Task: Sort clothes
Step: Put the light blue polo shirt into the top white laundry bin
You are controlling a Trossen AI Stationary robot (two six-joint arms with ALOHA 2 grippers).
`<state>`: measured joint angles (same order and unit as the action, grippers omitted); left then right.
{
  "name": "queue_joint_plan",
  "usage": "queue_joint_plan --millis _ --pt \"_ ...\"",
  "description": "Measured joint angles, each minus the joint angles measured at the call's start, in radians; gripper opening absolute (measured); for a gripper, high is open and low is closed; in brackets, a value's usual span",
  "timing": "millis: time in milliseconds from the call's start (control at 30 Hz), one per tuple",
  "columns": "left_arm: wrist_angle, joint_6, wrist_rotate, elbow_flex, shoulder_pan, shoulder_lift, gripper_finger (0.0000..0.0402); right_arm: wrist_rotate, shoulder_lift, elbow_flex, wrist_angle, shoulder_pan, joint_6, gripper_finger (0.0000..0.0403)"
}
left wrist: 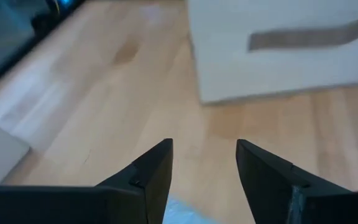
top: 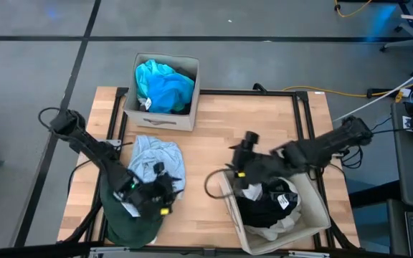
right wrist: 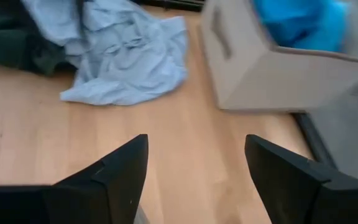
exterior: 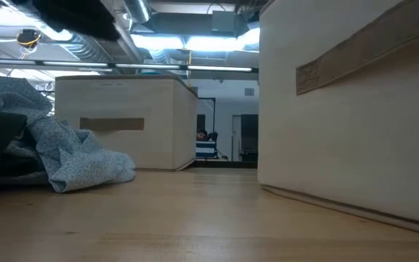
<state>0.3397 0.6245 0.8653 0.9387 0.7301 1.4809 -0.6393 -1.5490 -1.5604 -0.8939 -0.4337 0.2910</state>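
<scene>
A pale blue garment [top: 156, 159] lies on the table at near left, its near edge over a dark green garment [top: 126, 215] by the near edge. My left gripper [top: 165, 188] hovers open and empty over the pale blue garment's near right part; its wrist view [left wrist: 204, 146] shows bare table between the fingers. My right gripper [top: 236, 159] is open and empty above the table, by the far left corner of the near right beige box [top: 314, 215], which holds black and white clothes [top: 267, 204]. The pale blue garment also shows in the right wrist view [right wrist: 126, 56].
A second beige box [top: 160, 118] at the far middle holds teal and bright blue clothes [top: 165, 86]. Bare wood [top: 214, 136] lies between the boxes and the garments. In the low view the far box [exterior: 122, 124] and the near box [exterior: 355, 109] stand apart.
</scene>
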Motion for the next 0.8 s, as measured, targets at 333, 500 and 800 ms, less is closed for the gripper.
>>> queue_joint_plan --millis 333,500,800 --pt "0.309 0.034 -0.436 0.002 -0.333 -0.175 0.0245 0.335 0.0 0.224 0.516 0.262 -0.328 0.0269" --pt "0.506 0.092 -0.633 0.002 -0.425 -0.176 0.025 0.477 -0.017 0.299 0.679 0.349 -0.386 0.0269" --pt "0.417 0.075 -0.683 0.002 -0.408 -0.078 0.0248 0.518 -0.099 0.359 0.787 0.423 -0.406 0.0269"
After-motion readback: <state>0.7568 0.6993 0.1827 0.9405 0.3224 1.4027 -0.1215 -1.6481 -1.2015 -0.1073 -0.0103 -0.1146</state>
